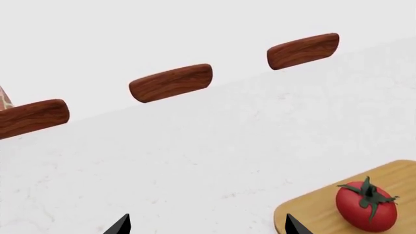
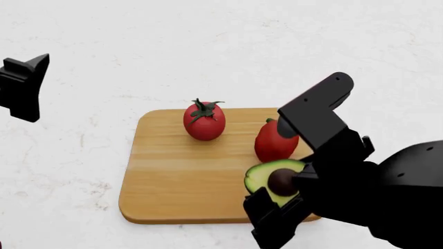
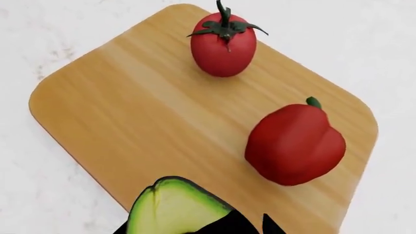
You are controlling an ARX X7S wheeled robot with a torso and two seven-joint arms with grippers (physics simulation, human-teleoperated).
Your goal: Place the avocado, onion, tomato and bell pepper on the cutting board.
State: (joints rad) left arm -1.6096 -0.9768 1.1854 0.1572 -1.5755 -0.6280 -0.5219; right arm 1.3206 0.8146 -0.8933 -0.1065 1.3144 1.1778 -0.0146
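The cutting board [image 2: 173,181] lies on the white counter. On its far side stands the tomato [image 2: 204,121], also seen in the wrist views [image 3: 223,46] [image 1: 366,205]. The bell pepper [image 2: 273,142] [image 3: 295,145] rests on the board's right part. My right gripper [image 2: 277,194] [image 3: 195,226] is shut on the avocado [image 2: 266,179] [image 3: 172,209], cut face up, over the board's near right corner; whether it touches the wood I cannot tell. Off to the board's left, my left gripper [image 2: 24,85] [image 1: 206,226] hangs open and holds nothing. The onion is out of view.
White marble counter [image 2: 76,155] surrounds the board. In the left wrist view, three brown wooden handles [image 1: 171,82] sit in a row on the white wall behind the counter.
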